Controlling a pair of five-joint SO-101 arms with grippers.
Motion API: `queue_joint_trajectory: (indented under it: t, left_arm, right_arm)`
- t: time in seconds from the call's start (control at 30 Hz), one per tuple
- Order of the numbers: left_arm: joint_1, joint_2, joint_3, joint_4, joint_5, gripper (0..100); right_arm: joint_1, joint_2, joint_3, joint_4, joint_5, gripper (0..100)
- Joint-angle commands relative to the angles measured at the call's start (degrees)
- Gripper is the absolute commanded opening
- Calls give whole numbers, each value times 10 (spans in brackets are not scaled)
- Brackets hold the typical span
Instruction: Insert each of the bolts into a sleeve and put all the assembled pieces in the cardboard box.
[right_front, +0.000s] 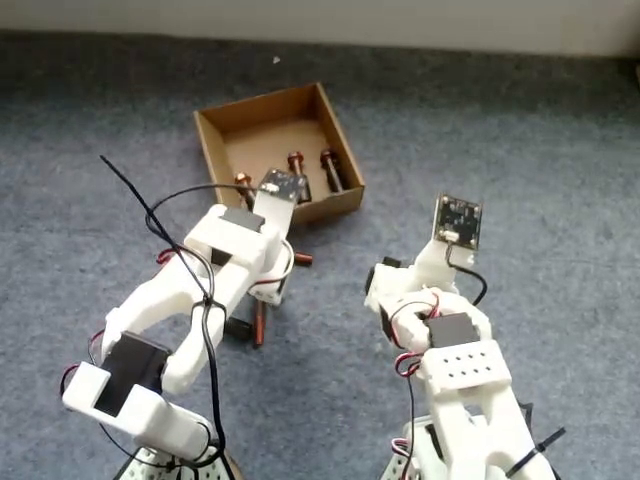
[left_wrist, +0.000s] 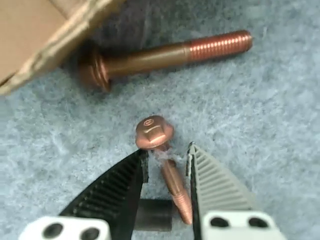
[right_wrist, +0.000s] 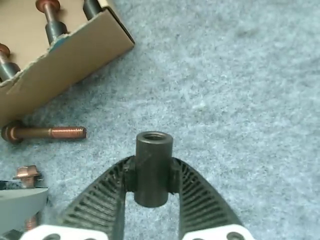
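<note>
Grey carpeted desk (right_front: 520, 150): one bolt straddled, one sleeve gripped.
The left end effector (left_wrist: 167, 154) is seen released, its jaws spread to either side of a copper bolt (left_wrist: 155, 132) whose head lies just past the fingertips. A second bolt (left_wrist: 170, 52) is found farther ahead, lying just beside the cardboard box (left_wrist: 30, 45). A black sleeve (right_wrist: 154, 150) is held upright, clenched by the right end effector (right_wrist: 152, 172). Three assembled pieces (right_front: 296, 168) are seen inside the box, beyond the left end effector.

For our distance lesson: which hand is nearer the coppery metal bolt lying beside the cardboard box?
Left. The left hand is just beside the bolt; the right hand farther off.
</note>
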Motion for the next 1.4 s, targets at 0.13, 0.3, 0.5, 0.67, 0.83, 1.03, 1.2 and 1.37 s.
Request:
queue_joint_trajectory:
  t: [0.13,0.3,0.5,0.67,0.83,1.03,1.2,1.37]
  left_arm:
    - [-2,-1,-2,-16,4,99]
    - [-1,10,-5,-16,4,73]
    - [8,46,-41,-10,-1,35]
    - [12,15,-40,-8,-1,5]
    - [11,-98,2,-8,-1,5]
    - [10,-258,65,-11,-15,5]
    - [6,-374,107,-12,-52,5]
    - [6,-485,123,-12,-53,5]
  right_arm:
    - [5,-17,-3,-12,-4,4]
    - [5,-17,-3,-12,-4,4]
    - [5,-19,-3,-12,-4,4]
    - [2,-22,-3,-10,-4,4]
    - [1,-22,-3,-9,40,4]
    - [-28,-22,-2,-3,48,4]
    - [-78,-25,-7,39,49,4]
    - [-98,-103,1,42,49,4]
